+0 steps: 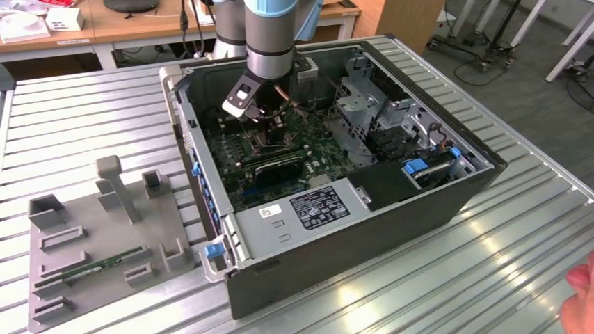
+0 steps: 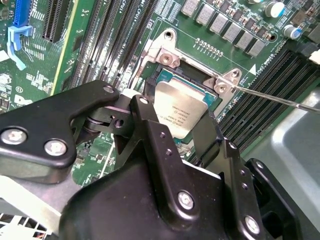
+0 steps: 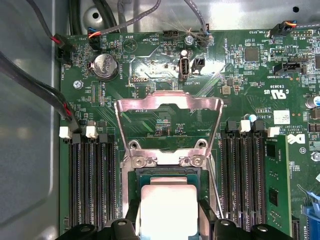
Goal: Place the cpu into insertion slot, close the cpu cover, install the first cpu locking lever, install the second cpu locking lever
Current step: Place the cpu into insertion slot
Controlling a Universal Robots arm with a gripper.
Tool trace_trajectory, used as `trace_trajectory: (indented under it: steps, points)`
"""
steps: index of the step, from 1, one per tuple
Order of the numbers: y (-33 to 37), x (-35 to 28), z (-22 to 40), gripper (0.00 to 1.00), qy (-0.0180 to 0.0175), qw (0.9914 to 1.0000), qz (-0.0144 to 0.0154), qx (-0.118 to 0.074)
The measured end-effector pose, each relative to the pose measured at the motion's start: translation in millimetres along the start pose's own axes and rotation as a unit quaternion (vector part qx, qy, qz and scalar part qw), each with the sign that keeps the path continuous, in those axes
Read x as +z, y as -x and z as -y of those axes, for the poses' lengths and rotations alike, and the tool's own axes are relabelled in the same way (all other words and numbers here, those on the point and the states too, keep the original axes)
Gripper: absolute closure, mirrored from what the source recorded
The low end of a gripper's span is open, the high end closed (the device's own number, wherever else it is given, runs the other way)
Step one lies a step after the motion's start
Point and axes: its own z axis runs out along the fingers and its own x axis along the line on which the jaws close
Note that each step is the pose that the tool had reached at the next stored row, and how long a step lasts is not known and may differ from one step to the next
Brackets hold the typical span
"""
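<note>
The cpu (image 3: pixel 167 205) (image 2: pixel 181 107), a small square chip with a dull silver face, sits between my gripper's black fingers (image 3: pixel 207 220). My gripper (image 3: pixel 168 216) (image 2: pixel 177 120) (image 1: pixel 263 122) is shut on the chip's two opposite edges. It holds the chip just over the insertion slot (image 3: pixel 167 172) (image 2: pixel 167 77), a dark socket in a silver frame. I cannot tell if the chip touches the socket. The cpu cover (image 3: pixel 168 107) is swung open and lies back on the green board beyond the socket. A thin metal locking lever (image 2: pixel 280 99) sticks out sideways from the frame's corner.
Long black memory slots (image 3: pixel 90 180) flank the socket, with a memory stick (image 3: pixel 274 185) in one. A coin battery (image 3: pixel 105 66) and cables (image 3: pixel 60 100) lie near the case wall (image 1: pixel 199 174). A grey fixture (image 1: pixel 93 243) stands at the exterior view's left. A hand (image 1: pixel 580 299) shows at its lower right.
</note>
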Motion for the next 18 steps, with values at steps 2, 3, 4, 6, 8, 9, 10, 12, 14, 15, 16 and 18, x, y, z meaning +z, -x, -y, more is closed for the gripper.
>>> trace_trajectory:
  steps: [2, 3, 4, 6, 8, 9, 10, 12, 14, 15, 16, 18]
  points:
    - [0.0, -0.2, 0.0, 0.46, -0.0001, 1.0, 0.0001, 0.0]
    - [0.1, -0.2, 0.0, 0.46, -0.0001, 1.0, 0.0001, 0.0]
    - [0.1, -0.1, 0.0, 0.46, -0.0001, 1.0, 0.0002, 0.0]
    - [0.1, 0.2, -0.3, 0.46, -0.0001, 1.0, 0.0001, 0.0]
    - [0.0, 0.4, -0.6, 0.46, -0.0001, 1.0, 0.0001, 0.0]
    - [0.0, 0.7, -0.9, 0.46, 0.0, 1.0, 0.0, 0.0]
    - [0.0, 0.9, -1.4, 0.46, 0.0, 1.0, 0.0001, 0.0]
    - [0.0, 1.0, -1.5, 0.46, -0.0001, 1.0, 0.0001, 0.0]
    - [0.0, 1.0, -1.7, 0.46, -0.0001, 1.0, 0.0001, 0.0]
    - [0.0, 1.1, -1.7, 0.46, -0.0001, 1.0, 0.0001, 0.0]
    - [0.0, 1.1, -1.8, 0.46, -0.0001, 1.0, 0.0001, 0.0]
    - [0.0, 1.1, -1.9, 0.46, -0.0001, 1.0, 0.0001, 0.0]
